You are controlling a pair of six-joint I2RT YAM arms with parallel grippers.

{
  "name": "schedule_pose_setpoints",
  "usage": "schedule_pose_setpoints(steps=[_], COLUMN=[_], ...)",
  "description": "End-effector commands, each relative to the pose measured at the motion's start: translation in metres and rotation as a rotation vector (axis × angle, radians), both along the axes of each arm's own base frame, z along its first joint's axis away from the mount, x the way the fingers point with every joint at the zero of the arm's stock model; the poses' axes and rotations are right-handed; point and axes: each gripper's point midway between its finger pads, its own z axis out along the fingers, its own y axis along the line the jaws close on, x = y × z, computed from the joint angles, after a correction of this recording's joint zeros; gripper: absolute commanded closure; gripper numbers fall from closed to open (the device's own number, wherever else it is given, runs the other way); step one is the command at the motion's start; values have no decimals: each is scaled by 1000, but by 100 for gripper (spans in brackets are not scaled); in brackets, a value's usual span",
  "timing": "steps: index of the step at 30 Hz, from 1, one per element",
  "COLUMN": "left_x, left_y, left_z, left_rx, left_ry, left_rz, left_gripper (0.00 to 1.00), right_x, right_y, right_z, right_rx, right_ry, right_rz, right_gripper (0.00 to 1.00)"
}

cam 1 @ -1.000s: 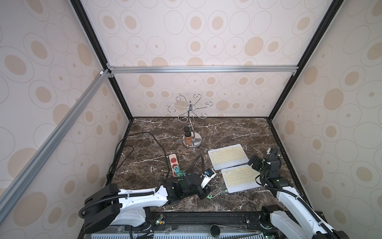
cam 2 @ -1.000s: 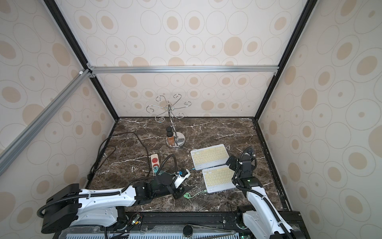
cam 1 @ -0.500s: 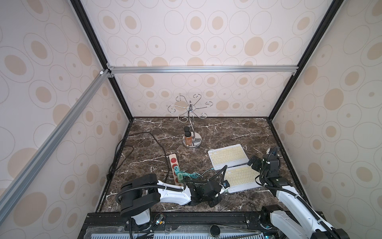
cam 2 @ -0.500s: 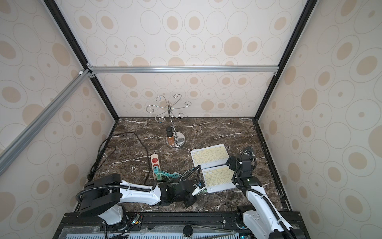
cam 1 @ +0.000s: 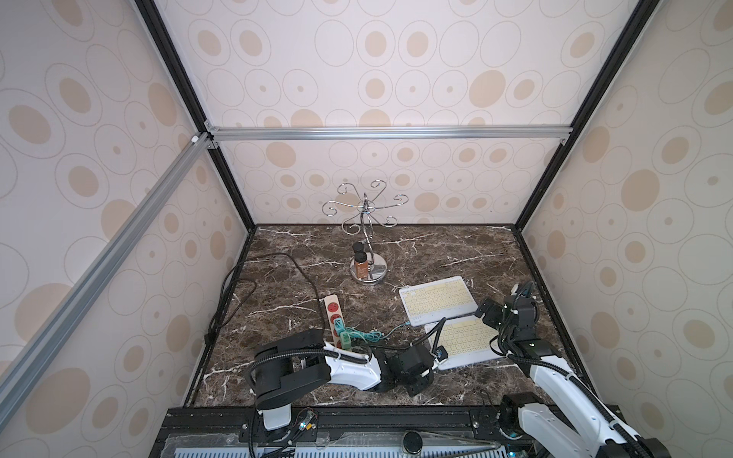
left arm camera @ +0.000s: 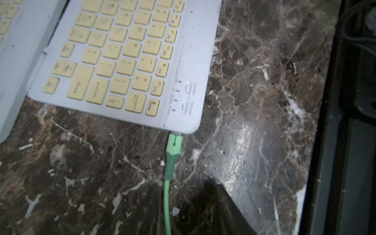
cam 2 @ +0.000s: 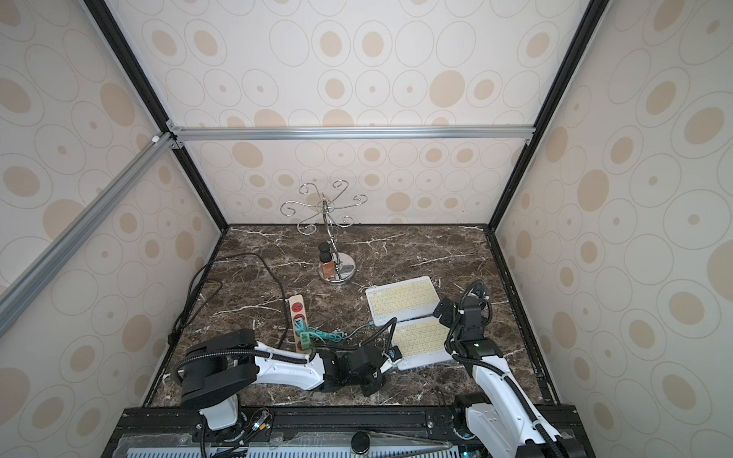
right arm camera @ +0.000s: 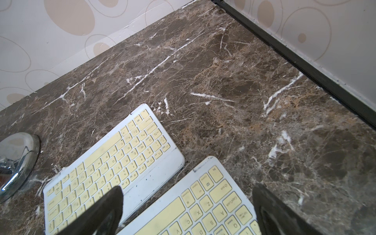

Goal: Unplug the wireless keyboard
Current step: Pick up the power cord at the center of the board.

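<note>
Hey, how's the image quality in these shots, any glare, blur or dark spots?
Left wrist view: dim, with a glare patch on the marble table; the green plug reads clearly. Right wrist view: brighter, far keyboard sharp, foreground fingers blurred. Both top views: evenly lit, no obvious glare.

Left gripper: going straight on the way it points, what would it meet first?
Most likely the green plug seated in the keyboard corner, straight ahead of the left gripper; depth is hard to judge.
</note>
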Motion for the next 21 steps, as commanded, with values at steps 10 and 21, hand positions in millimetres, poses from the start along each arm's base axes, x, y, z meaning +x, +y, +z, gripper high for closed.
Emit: schedule_pose_setpoints(steps=[10,21], left_x=[3,11], left_y=[6,20], left_z=[-25,-27], left_rx=[127,191], left_ry=[-7,-48], left_rz=[17,61], left_gripper=[66,72], right_x=[-1,-3], right_y=[0,0], right_z=[2,4], right_rx=[1,1], right_ry=[-5,-20], right_rz=[-3,-5], right_gripper=[0,0])
